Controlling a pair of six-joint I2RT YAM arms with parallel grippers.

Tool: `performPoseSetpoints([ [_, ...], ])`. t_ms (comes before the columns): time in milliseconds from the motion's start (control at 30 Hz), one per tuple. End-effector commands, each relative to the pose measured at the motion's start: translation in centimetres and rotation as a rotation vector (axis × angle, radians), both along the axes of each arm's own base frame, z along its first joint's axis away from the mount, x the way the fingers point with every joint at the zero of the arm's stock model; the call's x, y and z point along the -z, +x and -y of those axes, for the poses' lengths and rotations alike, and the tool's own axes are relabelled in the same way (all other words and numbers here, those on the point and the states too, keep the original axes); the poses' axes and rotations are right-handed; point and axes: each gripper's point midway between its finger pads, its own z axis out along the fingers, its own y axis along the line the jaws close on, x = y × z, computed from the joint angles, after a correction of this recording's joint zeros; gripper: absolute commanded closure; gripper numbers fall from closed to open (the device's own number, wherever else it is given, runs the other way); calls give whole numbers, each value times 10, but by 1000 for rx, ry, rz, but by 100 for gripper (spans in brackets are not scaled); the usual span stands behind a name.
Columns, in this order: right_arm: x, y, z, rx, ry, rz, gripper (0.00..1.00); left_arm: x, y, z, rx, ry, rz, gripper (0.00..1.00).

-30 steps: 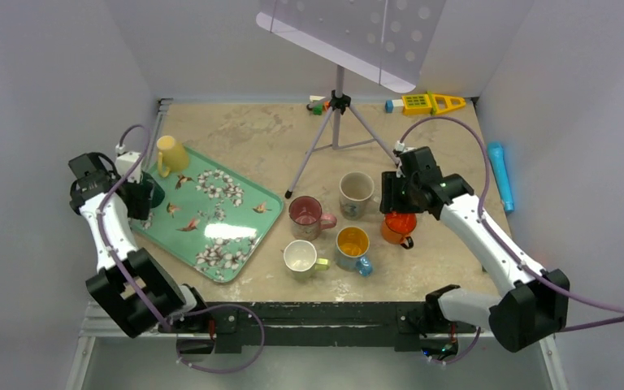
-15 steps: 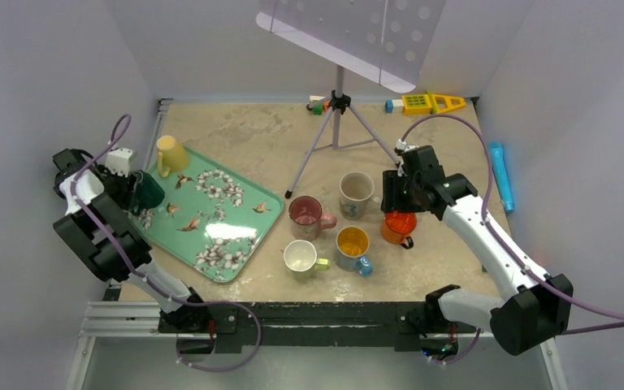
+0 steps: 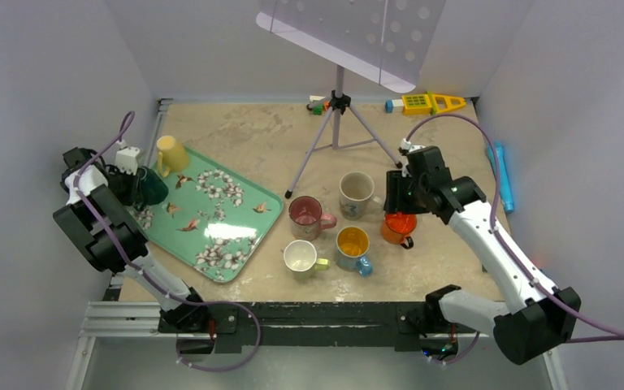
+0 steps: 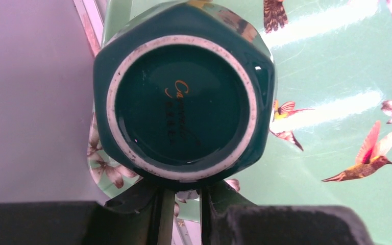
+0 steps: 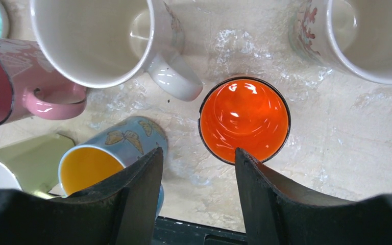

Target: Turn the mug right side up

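Note:
A dark green mug (image 4: 182, 102) stands upside down at the left corner of the flowered green tray (image 4: 337, 76), its glazed base facing the left wrist camera. My left gripper (image 4: 181, 191) reaches in from the tray's left edge. Its fingers are drawn close together against the mug's side, and their tips are hidden under the mug's body. From above, the green mug (image 3: 151, 188) sits right beside the left gripper (image 3: 136, 185). My right gripper (image 5: 196, 158) hangs open above the table, next to an upright orange mug (image 5: 244, 118), holding nothing.
A yellow mug (image 3: 171, 154) sits on the tray's far corner. Pink (image 3: 306, 215), white (image 3: 356, 193), cream (image 3: 301, 257) and blue butterfly (image 3: 353, 246) mugs crowd the table's middle, close to the right gripper (image 3: 396, 203). A music stand tripod (image 3: 337, 130) stands behind. Toys lie along the back wall.
The left arm came down and its jaws closed from wide open onto the green mug. The right arm barely moved.

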Motion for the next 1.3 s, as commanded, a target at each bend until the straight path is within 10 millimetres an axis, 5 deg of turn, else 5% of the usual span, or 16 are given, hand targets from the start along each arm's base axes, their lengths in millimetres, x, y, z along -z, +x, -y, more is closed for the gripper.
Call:
performPoseSetpoints([
  [0,-45,4,1,6,28,127,43,-35,9,30,-25,-142,93,100],
  [133,-86,6,-3,65,41,254,35,-95,2,83,-41,-306,167,100],
  [200,-108,5,-21,42,60,311,29,-128,-6,119,13,-372,193,100],
  [333,-165,-8,-108,-210,290,480,15,-198,-33,199,168,-505,256,100],
  [500,-232,-51,-219,-592,737,694,10,-268,-75,269,295,-681,316,100],
  [633,-271,-75,-269,-761,1021,770,9,-310,-109,305,379,-792,350,100],
  [933,-314,-91,-319,-929,1335,726,18,-342,-157,342,499,-982,345,100],
  [1133,-331,-83,-314,-877,1382,805,26,-337,-176,354,558,-1009,339,100],
  [1233,-341,-80,-318,-888,1370,844,41,-326,-176,357,558,-1014,308,100],
  [1267,-344,-82,-320,-905,1370,843,61,-323,-175,357,557,-1010,301,100],
])
